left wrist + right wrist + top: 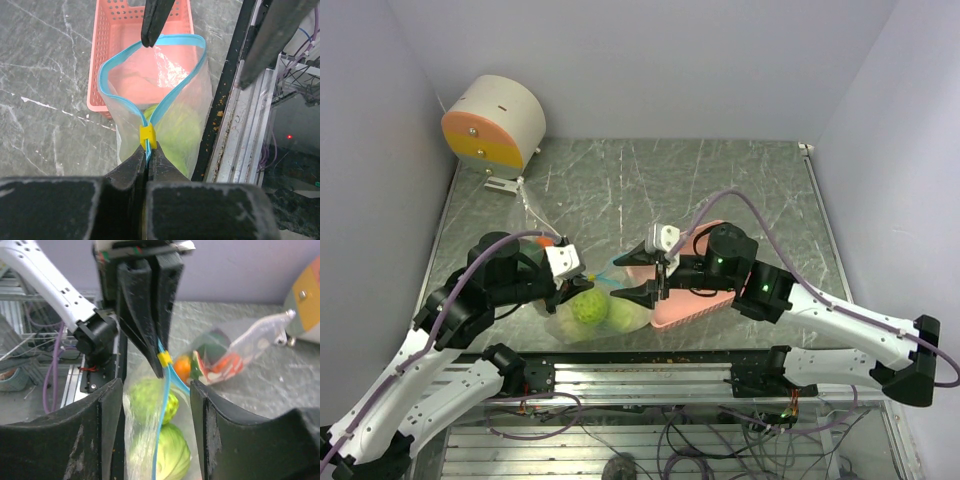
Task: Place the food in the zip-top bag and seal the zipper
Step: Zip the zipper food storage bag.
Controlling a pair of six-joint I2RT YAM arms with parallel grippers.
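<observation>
The zip-top bag [582,322] hangs near the table's front edge with two pale green cabbage-like balls [590,307] inside, also seen in the right wrist view [172,452]. Its teal zipper [114,93] gapes in a loop, with a yellow slider [147,135] at the near end. My left gripper [148,150] is shut on the zipper strip just behind the slider. My right gripper [157,390] is open, one finger on each side of the bag's mouth. An orange fruit [182,368] with red and dark green pieces lies in a second clear bag behind.
A pink perforated tray [95,75] lies just to the right of the bag and under my right gripper [642,285]. A round white and orange device [495,125] stands at the back left. The metal rail of the table's front edge [650,375] runs just below the bag.
</observation>
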